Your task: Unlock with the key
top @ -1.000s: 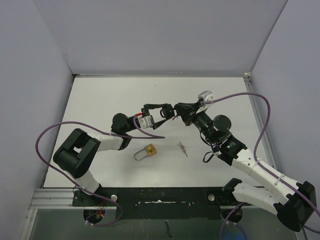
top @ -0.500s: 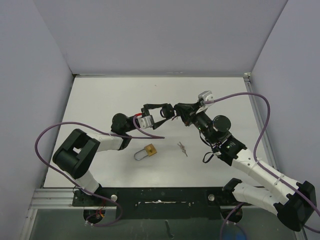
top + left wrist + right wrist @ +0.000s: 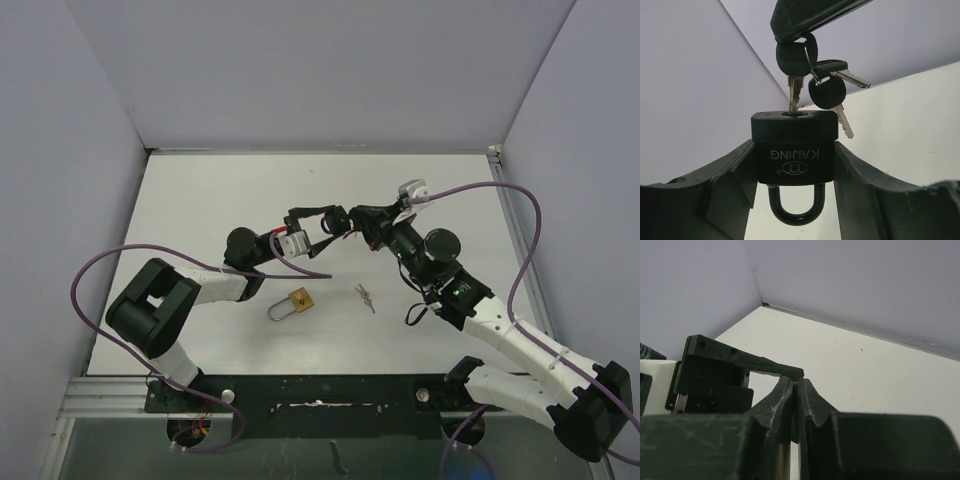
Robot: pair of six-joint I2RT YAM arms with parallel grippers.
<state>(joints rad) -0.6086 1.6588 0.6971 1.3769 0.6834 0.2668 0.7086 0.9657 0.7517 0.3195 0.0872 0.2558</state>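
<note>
A black padlock [image 3: 794,155] marked KAIJING hangs above the table, clamped by its sides between my left gripper's [image 3: 794,167] fingers [image 3: 735,175]. Its shackle [image 3: 792,209] points toward the wrist and sits in the body. A key [image 3: 795,95] stands in the keyhole, and my right gripper [image 3: 805,17] is shut on its black head. Two spare keys [image 3: 832,87] dangle from the ring. In the top view the left gripper [image 3: 322,228] and right gripper [image 3: 352,222] meet mid-table. In the right wrist view the right gripper [image 3: 799,385] pinches a thin dark piece.
A brass padlock [image 3: 299,300] lies on the white table [image 3: 200,200] in front of the left arm. A small loose pair of keys [image 3: 365,297] lies to its right. Grey walls close in the table on three sides.
</note>
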